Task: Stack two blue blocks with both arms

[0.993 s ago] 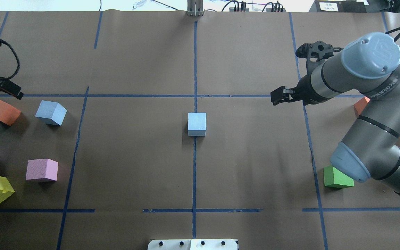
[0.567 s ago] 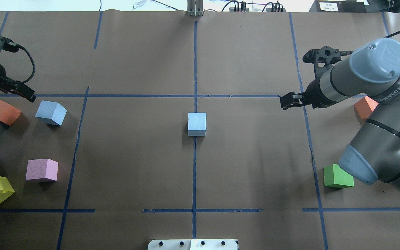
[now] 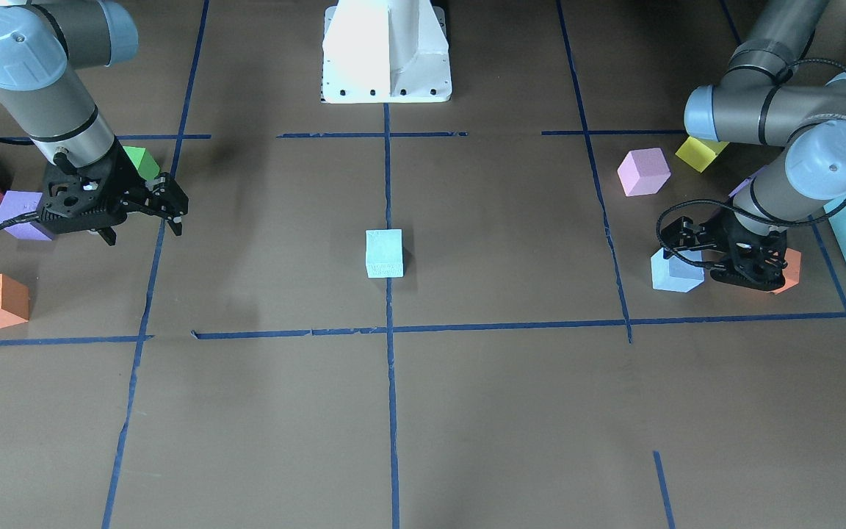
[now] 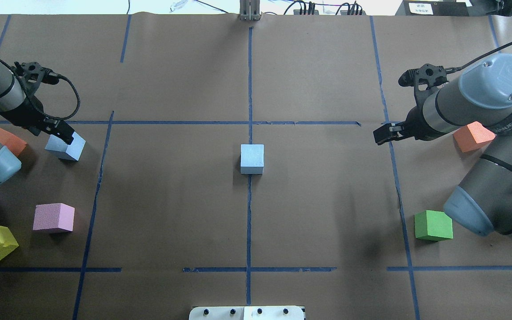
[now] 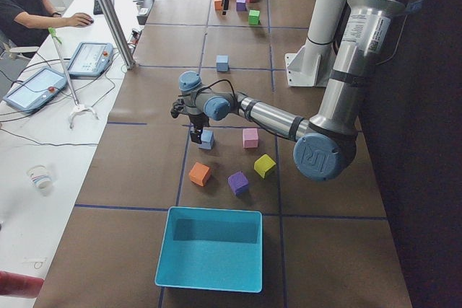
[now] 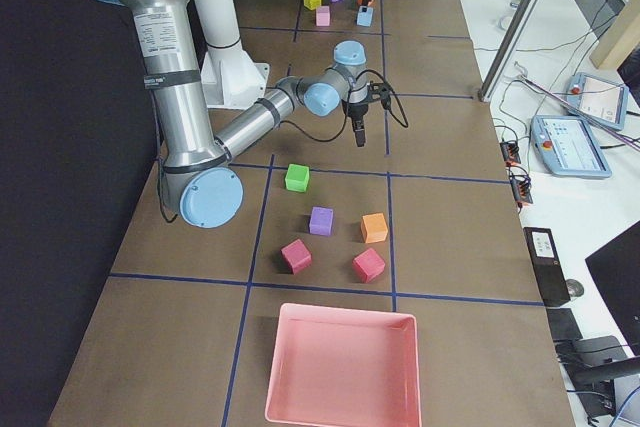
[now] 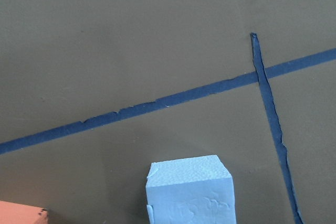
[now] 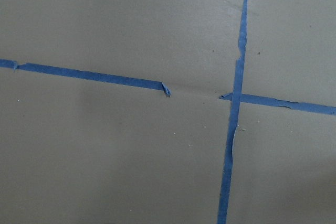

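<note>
Worktop point(image 4: 171, 213) papered brown, taped grid. First blue block point(image 4: 252, 158) at centre; second blue block point(image 4: 70, 149) just below left tool point(image 4: 64, 134), whose fingers are apart. Align square to faces, then descend. Right tool point(image 3: 144, 228) fingers apart, empty.

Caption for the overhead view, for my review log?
Left gripper poised over the left blue block; second blue block sits at table centre; right gripper hovers at the right.

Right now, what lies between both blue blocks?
Between the centre block and the left block: only brown paper and one tape line, seen overhead.
</note>
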Robot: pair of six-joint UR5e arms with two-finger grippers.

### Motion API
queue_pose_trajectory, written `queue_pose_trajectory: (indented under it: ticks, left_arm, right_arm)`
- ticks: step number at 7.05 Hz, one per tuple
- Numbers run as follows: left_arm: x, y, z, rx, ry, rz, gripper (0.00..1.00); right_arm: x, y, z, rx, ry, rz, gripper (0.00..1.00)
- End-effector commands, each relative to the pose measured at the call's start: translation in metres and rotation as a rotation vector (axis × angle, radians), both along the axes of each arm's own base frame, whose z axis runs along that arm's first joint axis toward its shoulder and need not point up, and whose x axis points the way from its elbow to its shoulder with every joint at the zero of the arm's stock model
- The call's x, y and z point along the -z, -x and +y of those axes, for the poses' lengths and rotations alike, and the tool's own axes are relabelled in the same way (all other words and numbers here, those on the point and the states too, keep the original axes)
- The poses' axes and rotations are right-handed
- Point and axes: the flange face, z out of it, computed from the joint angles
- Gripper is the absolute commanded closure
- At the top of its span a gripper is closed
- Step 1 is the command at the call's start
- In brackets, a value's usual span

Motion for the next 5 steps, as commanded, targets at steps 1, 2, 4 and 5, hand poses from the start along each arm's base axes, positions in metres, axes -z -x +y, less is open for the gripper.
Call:
queue_pose_trajectory:
  ticks: [1,2,4,5]
  left_arm:
    - [-0.006,-0.012,-0.002,-0.013,0.011,-0.007,0.00]
    - [-0.002,-0.023,-0.007,-0.022,0.010,-0.006,0.00]
    - [-0.018,-0.035,-0.004,-0.041,0.034,-0.026,0.00]
    - [-0.026,-0.037,-0.005,-0.043,0.029,-0.022,0.01]
  right_arm:
    - [-0.001,0.001,0.000,0.001,0.004,0.002,0.00]
    - [-0.002,0.001,0.000,0.002,0.004,0.003,0.00]
    - [-0.006,0.003,-0.001,0.000,0.013,0.008,0.00]
    - [-0.007,0.004,-0.002,0.000,0.015,0.010,0.00]
